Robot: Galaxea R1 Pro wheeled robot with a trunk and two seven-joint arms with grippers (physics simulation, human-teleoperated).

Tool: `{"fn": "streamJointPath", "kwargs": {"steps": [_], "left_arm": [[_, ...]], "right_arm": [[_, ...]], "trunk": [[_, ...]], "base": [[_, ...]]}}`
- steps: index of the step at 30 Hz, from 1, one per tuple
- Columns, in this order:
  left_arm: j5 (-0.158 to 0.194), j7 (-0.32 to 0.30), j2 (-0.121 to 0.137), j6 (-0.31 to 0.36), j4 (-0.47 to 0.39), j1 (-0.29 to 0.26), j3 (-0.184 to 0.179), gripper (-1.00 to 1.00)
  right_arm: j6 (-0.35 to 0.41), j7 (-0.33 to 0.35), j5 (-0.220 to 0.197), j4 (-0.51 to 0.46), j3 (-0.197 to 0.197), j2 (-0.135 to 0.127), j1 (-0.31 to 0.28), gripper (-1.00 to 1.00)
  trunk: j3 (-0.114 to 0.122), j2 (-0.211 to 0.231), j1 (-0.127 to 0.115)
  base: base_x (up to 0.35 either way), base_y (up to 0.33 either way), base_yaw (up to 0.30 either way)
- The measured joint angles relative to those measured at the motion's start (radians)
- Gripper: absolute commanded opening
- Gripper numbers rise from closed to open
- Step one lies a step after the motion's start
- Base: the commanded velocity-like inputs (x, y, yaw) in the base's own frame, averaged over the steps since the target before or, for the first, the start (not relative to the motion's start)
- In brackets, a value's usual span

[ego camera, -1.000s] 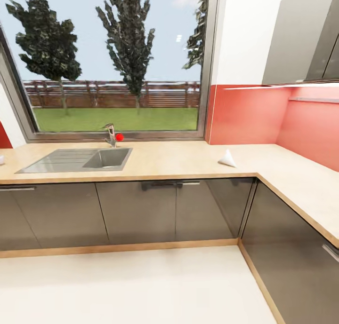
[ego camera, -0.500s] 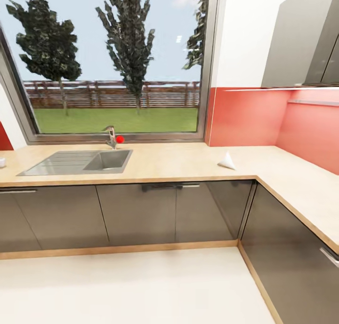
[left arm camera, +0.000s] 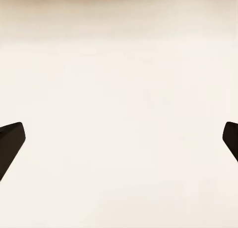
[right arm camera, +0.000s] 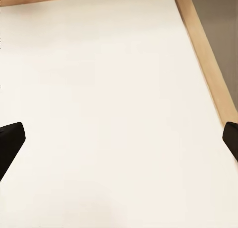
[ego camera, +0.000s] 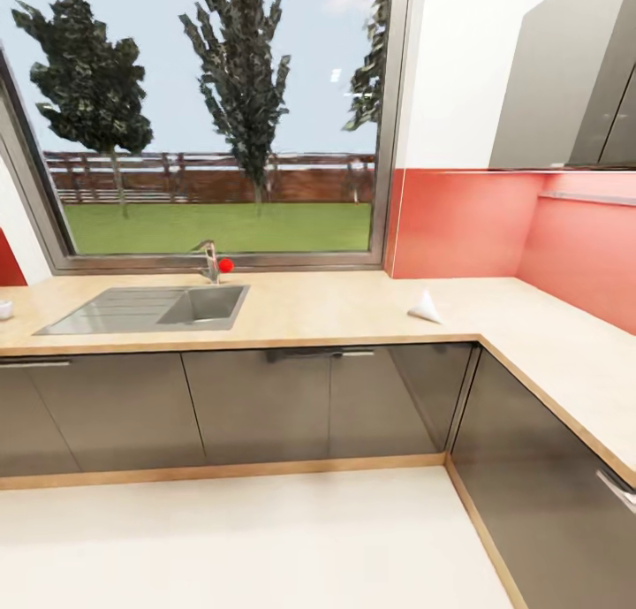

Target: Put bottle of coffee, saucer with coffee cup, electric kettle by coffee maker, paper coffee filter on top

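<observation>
From the head cam I've got the kitchen countertop [ego camera: 336, 313], light wood w/ a matte grain, running in an L: long run under the window [ego camera: 212, 123], then turning down the right side along the red backsplash [ego camera: 459, 224]. Glossy dark grey cabinet fronts [ego camera: 256, 406] sit below, w/ a thin wood plinth strip at floor level. The paper coffee filter [ego camera: 426, 307] lies tipped on its side on the counter near the inner corner, a small white cone, well apart from the steel sink [ego camera: 150, 307] and its tap w/ red knob [ego camera: 212, 261]. At the far left edge of the counter there's a bit of something small & white [ego camera: 4, 309], too cut off to name. Floor [ego camera: 247, 538] is plain off-white, smooth, w/ wide open room in front of the cabinets. Left gripper [left arm camera: 119, 138] hangs over that bare floor, fingers spread wide apart, dark tips at both edges of its cam, nothing between them. Right gripper [right arm camera: 119, 138] likewise, fingers wide apart and holding nothing; ahead of it and off to one side runs the wood plinth [right arm camera: 208, 59] w/ grey cabinet face beyond. Filter is up on the counter, well away from both grippers
</observation>
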Motion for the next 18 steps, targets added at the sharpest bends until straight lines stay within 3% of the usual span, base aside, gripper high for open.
{"fn": "streamJointPath", "kwargs": {"steps": [18], "left_arm": [[0.0,0.0,0.0,0.0,0.0,0.0,0.0,1.0]], "right_arm": [[0.0,0.0,0.0,0.0,0.0,0.0,0.0,1.0]], "trunk": [[0.056,0.126,-0.069]], "base": [[0.0,0.0,0.0]]}}
